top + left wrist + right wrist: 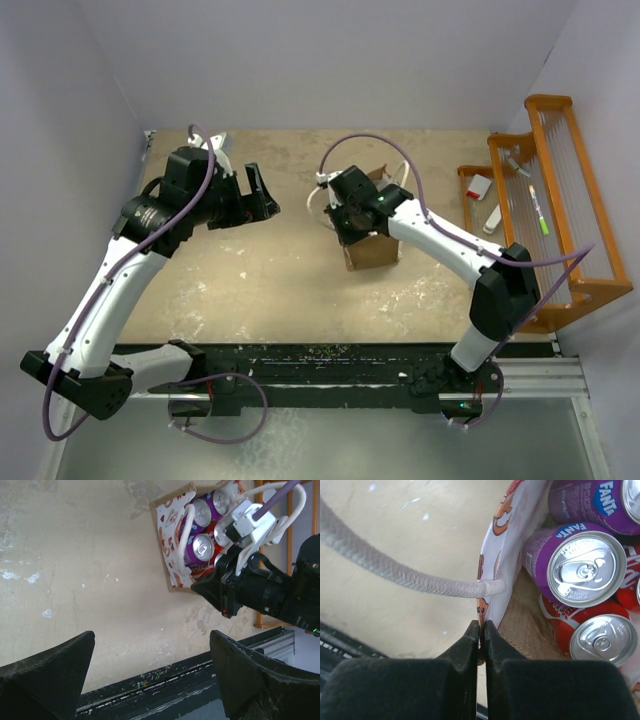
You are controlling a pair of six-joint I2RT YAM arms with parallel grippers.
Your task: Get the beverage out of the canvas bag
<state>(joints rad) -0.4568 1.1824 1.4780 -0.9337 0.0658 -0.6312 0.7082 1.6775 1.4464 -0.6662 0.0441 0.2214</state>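
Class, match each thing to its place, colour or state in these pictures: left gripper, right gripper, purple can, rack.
Column one:
1 left gripper
2 right gripper
3 purple can
4 rack

Column two:
A orange
B shut on the rim of the bag
C open, holding nothing
D inside the bag

Pairs: 1-C; 2-B; 3-D; 4-A
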